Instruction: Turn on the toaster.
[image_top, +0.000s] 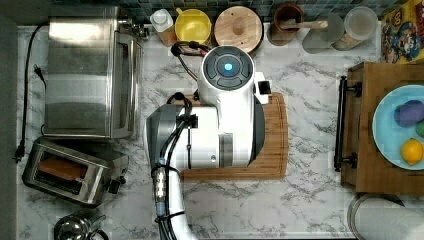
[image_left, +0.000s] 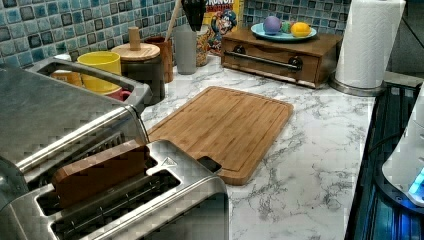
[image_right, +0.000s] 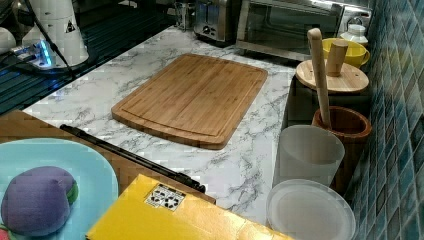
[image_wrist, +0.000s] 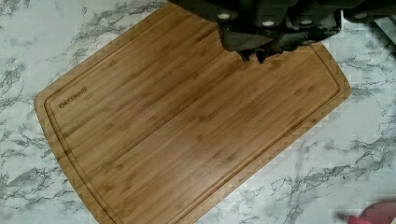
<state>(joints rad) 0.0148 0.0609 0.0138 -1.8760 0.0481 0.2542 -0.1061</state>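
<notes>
Wrist view — gripper (image_wrist: 259, 52) above cutting board (image_wrist: 187, 116), finger state unclear; left view — bread-loaded toaster (image_left: 130, 200).

Reads "OAKSWARE", burned small into one corner of the bamboo cutting board (image_wrist: 187, 121), just inside its groove. Shows part of a word, "RUNCH", across the top of the cereal box (image_left: 220, 20) at the bench's back edge. Carries a small black-and-white printed label, unreadable, on the yellow box (image_right: 170, 215).
</notes>
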